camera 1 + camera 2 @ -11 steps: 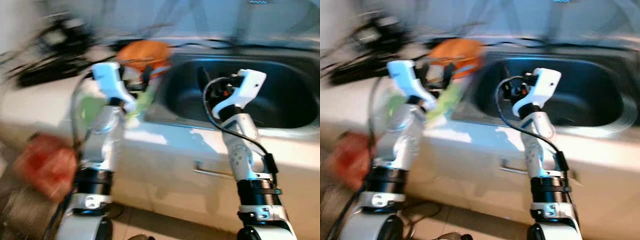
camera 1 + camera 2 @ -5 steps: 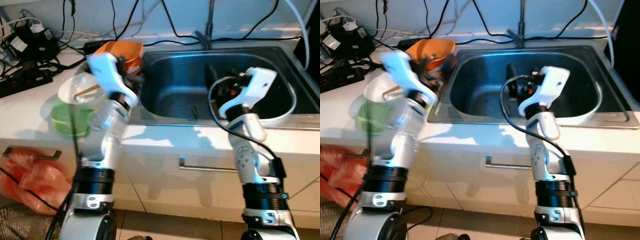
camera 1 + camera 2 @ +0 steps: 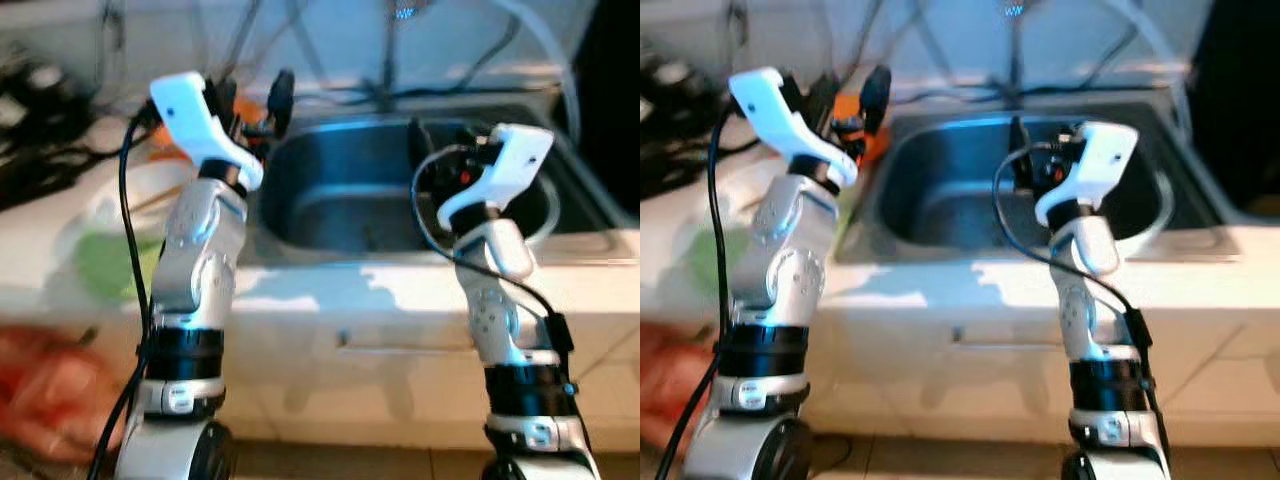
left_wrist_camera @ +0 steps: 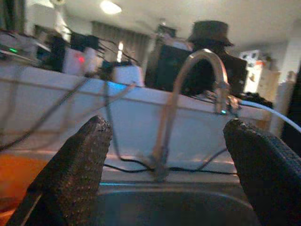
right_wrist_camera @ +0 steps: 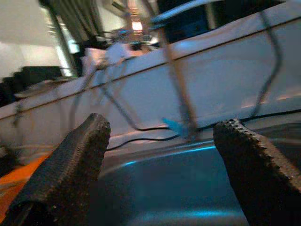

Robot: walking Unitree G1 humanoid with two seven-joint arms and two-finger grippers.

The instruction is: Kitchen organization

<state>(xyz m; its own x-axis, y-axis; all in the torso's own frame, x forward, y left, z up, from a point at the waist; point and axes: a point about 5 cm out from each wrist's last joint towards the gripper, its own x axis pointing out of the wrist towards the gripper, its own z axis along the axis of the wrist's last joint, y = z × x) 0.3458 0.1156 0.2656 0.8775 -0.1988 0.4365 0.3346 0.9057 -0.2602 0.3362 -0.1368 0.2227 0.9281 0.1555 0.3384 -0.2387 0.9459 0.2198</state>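
Both grippers are held raised with jaws spread wide and empty, apparently readied for a reach. The left gripper [image 3: 258, 100] hangs over the left rim of the stainless steel sink [image 3: 340, 195], the right gripper [image 3: 432, 170] above its basin. An orange plastic bowl [image 3: 862, 122], a white bowl and a green container sit on the white tabletop [image 3: 330, 290] left of the sink.

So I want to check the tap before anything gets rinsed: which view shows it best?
The left wrist view: the tap stands whole between the open left gripper's fingers, its curved spout plain above the white wall. The right wrist view catches only a blurred upright. In both eye views it is a faint, blurred stem behind the sink.
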